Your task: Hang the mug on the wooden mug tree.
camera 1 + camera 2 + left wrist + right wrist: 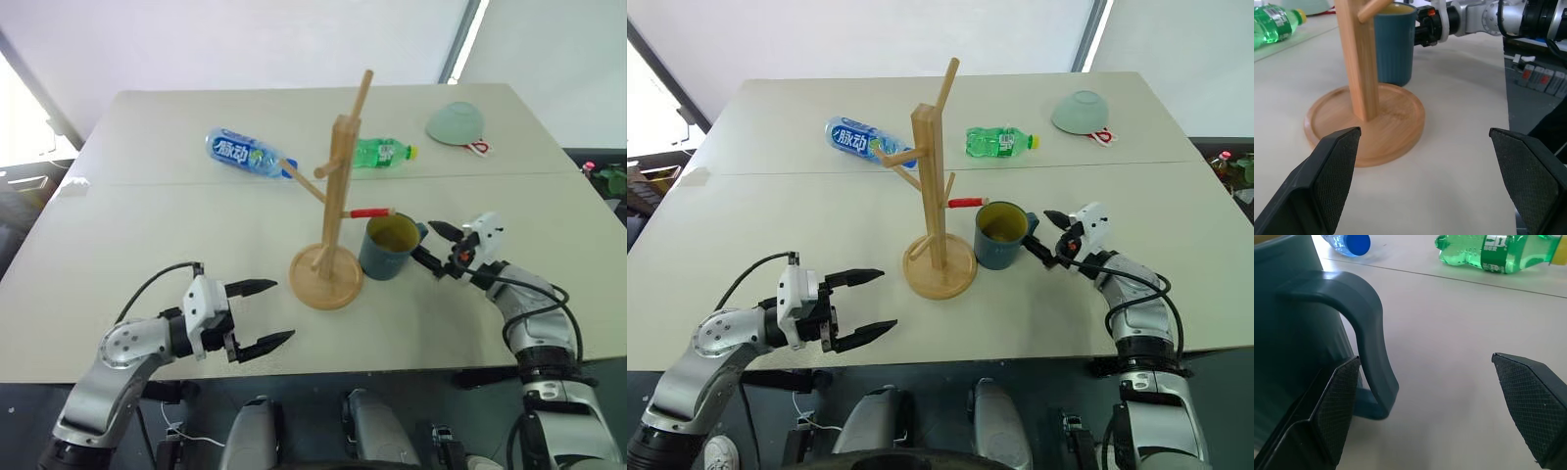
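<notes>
Wide-open, empty left gripper (263, 315) faces the light-wood mug tree (331, 225); right wrist view reveals the open right gripper (438, 247) straddling the slate-blue mug (1000, 236)'s handle, ungripped.

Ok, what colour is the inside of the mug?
Yellow-green inside the mug, dark slate-blue outside; the right eye view shows it best.

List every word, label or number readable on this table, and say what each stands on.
"脉动": white characters on the blue label of the blue-capped bottle lying on its side.
Green bottle: its label bears print, too small and blurred to read.
Mug, wooden mug tree and pale green bowl: no text visible.
</notes>
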